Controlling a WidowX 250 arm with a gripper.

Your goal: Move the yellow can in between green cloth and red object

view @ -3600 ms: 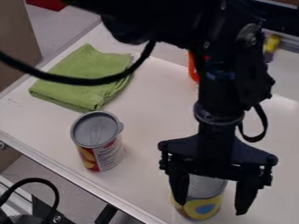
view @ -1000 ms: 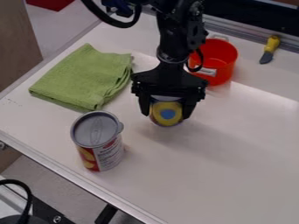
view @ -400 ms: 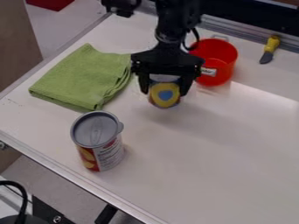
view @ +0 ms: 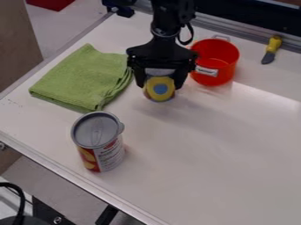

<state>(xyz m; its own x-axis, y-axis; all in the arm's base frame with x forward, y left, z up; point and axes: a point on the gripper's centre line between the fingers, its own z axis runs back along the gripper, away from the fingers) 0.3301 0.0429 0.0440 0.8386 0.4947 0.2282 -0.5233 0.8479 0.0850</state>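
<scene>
And there's the gripper, jaws clamped on the yellow can, right between the green cloth at its nine o'clock and the red pot at two!

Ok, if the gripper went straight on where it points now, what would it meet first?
The gripper points down, so probably the white table, with the held yellow can touching first; any gap beneath is unclear.

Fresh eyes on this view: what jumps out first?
The bright red plastic pot near the table's far edge, then the folded lime-green cloth at left. Between them the black two-finger gripper holds a yellow can; nearer the camera stands a red-and-white can with a grey lid.
</scene>
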